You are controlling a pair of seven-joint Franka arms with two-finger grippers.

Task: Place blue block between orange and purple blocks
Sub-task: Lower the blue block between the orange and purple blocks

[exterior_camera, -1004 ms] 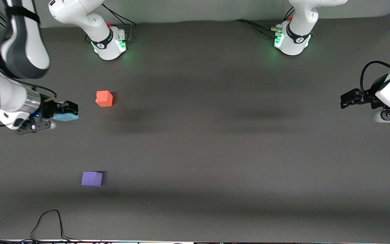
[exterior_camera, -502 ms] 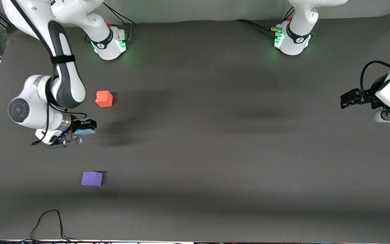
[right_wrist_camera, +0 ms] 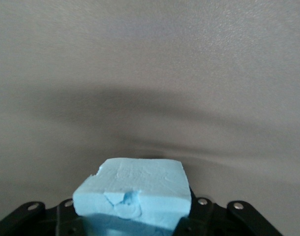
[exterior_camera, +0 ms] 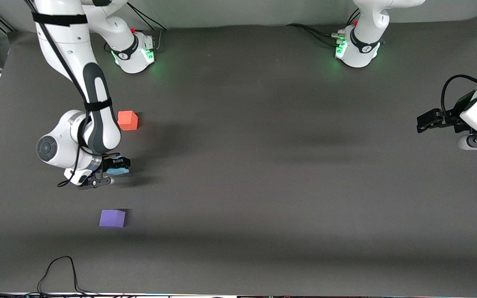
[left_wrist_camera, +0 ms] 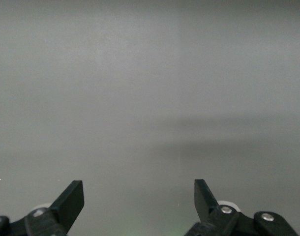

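Observation:
My right gripper is shut on the light blue block, holding it just above the dark table between the other two cubes. The right wrist view fills its lower middle with the blue block, one corner of it chipped, the gripper closed round it. The orange block sits on the table farther from the front camera than the held block. The purple block sits nearer to the front camera. My left gripper waits open at the left arm's end of the table; in its wrist view the left gripper has only bare table between its fingers.
The grey table stretches wide toward the left arm's end. A black cable loops at the edge nearest the front camera. Both arm bases stand along the table edge farthest from the front camera.
The right arm swung in from the table's end and lowered, carrying the blue block to a spot between the orange and purple blocks. The left arm stayed still.

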